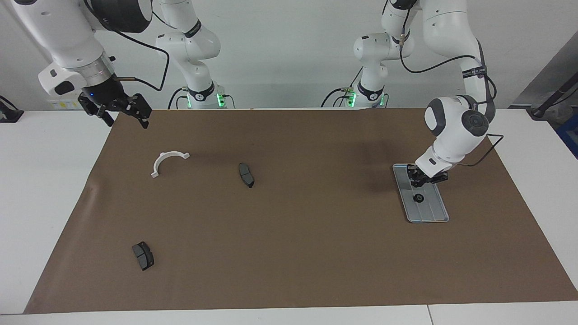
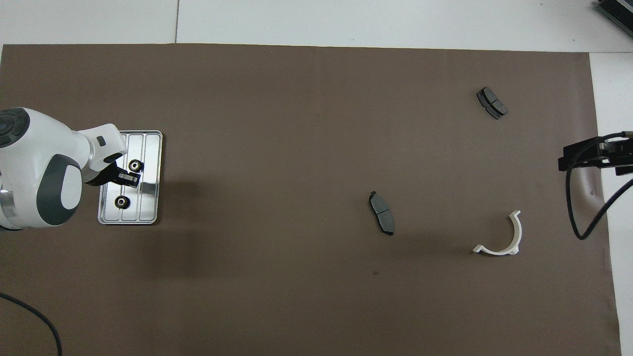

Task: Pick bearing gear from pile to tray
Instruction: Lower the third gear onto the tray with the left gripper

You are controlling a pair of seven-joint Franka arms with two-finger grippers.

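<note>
Overhead view shows a brown mat (image 2: 296,148) carrying one silver grooved tray (image 2: 151,143) at about nine o'clock, toward the left arm's end of the table. Two small black gears lie in the tray: one (image 2: 135,165) at the tray's middle, the other (image 2: 121,201) nearer the robots. The left gripper (image 2: 127,177) hangs over the tray between those two gears, its fingertips drawn together; whether a third gear is pinched between them cannot be told. In the facing view this gripper (image 1: 417,180) sits low over the tray's end nearer the robots.

Two dark grey curved pads lie on the mat: one (image 2: 382,213) near its middle, one (image 2: 491,103) at about two o'clock. One white half-ring bracket (image 2: 500,237) lies at about four o'clock.

The right gripper (image 1: 122,115) waits, raised over the mat's edge at the right arm's end, its fingers spread apart.
</note>
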